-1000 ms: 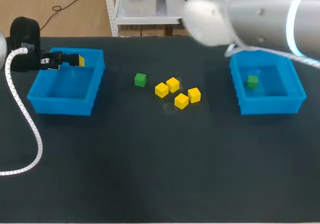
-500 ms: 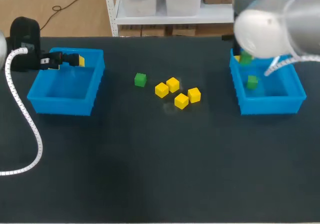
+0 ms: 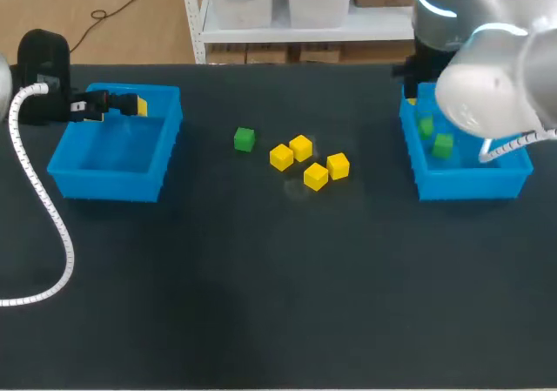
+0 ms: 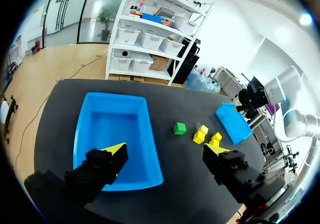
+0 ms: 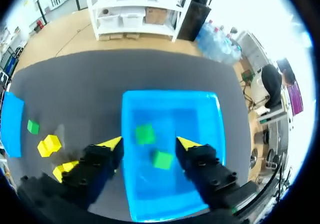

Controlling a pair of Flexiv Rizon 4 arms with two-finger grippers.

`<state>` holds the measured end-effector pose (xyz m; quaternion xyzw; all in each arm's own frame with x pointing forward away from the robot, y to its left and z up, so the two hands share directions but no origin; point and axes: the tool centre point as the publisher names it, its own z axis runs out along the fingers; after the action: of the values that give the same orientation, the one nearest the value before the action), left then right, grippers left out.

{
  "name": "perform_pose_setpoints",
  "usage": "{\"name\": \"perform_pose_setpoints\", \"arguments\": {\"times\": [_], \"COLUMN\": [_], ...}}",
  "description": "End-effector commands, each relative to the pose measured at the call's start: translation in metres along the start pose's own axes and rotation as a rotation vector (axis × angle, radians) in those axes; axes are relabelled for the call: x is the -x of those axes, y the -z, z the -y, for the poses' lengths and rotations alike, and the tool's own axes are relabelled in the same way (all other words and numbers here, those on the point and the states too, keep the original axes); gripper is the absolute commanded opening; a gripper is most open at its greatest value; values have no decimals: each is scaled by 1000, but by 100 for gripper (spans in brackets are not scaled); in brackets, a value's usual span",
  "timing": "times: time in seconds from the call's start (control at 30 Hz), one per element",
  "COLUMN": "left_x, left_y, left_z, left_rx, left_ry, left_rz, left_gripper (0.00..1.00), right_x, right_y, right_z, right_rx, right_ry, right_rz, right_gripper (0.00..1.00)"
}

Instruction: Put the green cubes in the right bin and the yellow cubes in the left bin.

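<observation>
Inside the blue right bin (image 5: 202,116), two bright green cubes (image 5: 145,133).

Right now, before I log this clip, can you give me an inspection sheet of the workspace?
Surface: dark table.
Job's things: left bin holds no cubes; right bin holds two green cubes; one green cube and four yellow cubes lie between the bins.
Clutter: nothing seen.
Hands: left hand open above the left bin; right hand open above the right bin; neither holds anything.
Cables: white coiled cable at the table's left side.
Surroundings: nobody reaching over the table.
</observation>
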<state>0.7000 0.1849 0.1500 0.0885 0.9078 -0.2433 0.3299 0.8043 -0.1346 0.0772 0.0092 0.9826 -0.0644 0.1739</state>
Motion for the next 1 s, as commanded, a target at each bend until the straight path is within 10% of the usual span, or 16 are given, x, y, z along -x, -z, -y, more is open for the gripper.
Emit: {"name": "perform_pose_setpoints", "arguments": {"times": [0.03,0.5,1.0], "left_x": [0,0,0], "left_y": [0,0,0], "left_z": [0,0,0], "left_rx": [0,0,0], "left_ry": [0,0,0], "left_rz": [0,0,0], "left_gripper": [100,100,100], "right_x": [11,38,22], "right_y": [10,43,11], "right_z": [-29,-246,-314], "right_rx": [18,246,285], "right_ry": [91,804,1303], "right_rz": [76,153,-20], "right_gripper": [100,100,100]}}
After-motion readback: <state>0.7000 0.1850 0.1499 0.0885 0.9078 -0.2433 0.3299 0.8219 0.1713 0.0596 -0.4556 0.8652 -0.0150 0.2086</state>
